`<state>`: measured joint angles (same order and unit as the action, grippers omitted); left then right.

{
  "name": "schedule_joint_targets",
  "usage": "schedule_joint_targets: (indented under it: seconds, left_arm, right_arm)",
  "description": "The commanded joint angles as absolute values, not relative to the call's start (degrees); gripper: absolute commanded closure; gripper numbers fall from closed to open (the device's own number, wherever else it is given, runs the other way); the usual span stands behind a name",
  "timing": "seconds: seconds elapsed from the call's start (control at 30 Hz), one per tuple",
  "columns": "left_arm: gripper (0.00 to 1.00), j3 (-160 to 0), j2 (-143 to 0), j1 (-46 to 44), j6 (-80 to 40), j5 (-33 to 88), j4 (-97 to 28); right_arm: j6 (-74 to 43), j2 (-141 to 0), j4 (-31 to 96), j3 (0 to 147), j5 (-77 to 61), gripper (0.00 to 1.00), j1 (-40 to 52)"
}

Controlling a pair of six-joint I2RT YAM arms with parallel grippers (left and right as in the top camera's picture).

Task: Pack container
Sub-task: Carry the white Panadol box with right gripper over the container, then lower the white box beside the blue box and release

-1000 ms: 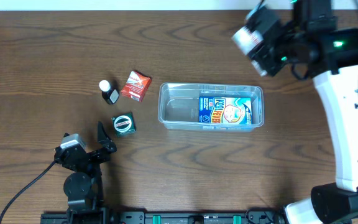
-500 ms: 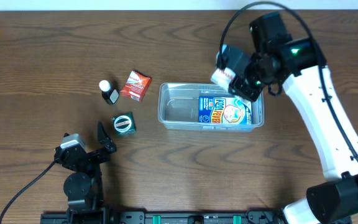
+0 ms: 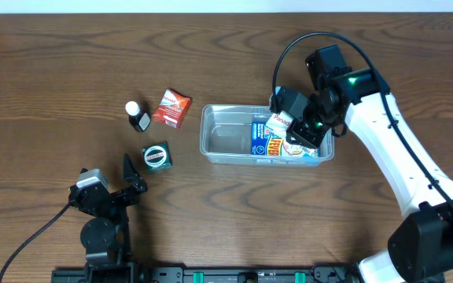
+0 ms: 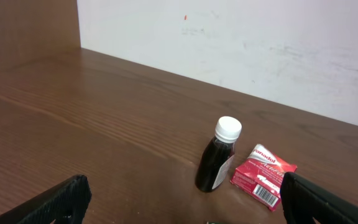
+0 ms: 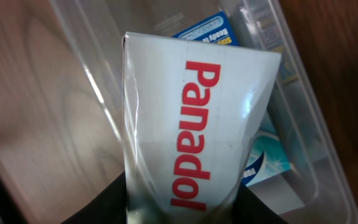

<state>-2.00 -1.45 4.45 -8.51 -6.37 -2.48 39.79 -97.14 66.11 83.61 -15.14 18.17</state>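
So the right arm (image 3: 392, 149) reaches in from the right side of the table (image 3: 53, 79) and bends down over the container (image 3: 225, 138), which sits mid-table. The right gripper (image 3: 289, 124) is clamped on a white Panadol box (image 5: 191, 118), tilted over the container's right half where a blue box (image 3: 267, 147) lies inside. The left arm (image 3: 101, 212) sits folded at the near-left edge, left gripper (image 3: 134, 179) spread wide and holding nothing, facing the dark bottle (image 4: 219, 157) and red box (image 4: 263, 177).

Wooden table (image 3: 53, 63), container (image 3: 220, 140), dark bottle (image 3: 138, 117), red box (image 3: 171, 108), green box (image 3: 156, 156)
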Motion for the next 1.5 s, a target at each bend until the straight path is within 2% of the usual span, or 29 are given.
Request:
schedule_joint_targets:
  seconds: [0.0, 0.33, 0.57, 0.93, 1.27, 1.4, 1.47]
  left_arm:
    - [0.02, -0.23, -1.45, 4.54, -7.53, -6.5, -3.57]
    - [0.02, -0.23, -1.45, 4.54, -7.53, -6.5, -3.57]
    - [0.02, -0.23, -1.45, 4.54, -7.53, -6.5, -3.57]
    - [0.02, -0.23, -1.45, 4.54, -7.53, -6.5, -3.57]
    - [0.02, -0.23, -1.45, 4.54, -7.53, -6.5, -3.57]
    - [0.02, -0.23, -1.45, 4.54, -7.53, -6.5, -3.57]
    - [0.02, -0.23, -1.45, 4.54, -7.53, -6.5, -3.57]
  right_arm:
    - [41.19, -97.93, 64.6, 82.28, -12.69, 0.6, 18.39]
    - [57.43, -97.95, 61.41, 79.37, -7.44, 0.67, 18.39]
    - [64.84, -97.95, 58.17, 79.37, -5.8, 0.63, 18.33]
    - [65.47, -98.28, 56.71, 79.31, -8.25, 0.62, 17.8]
    - [65.47, -102.13, 57.49, 78.94, -9.47, 0.67, 17.8]
    - [65.47, -103.92, 57.39, 78.94, -9.47, 0.65, 17.8]
    - [65.47, -104.64, 57.39, 78.94, -9.47, 0.6, 17.8]
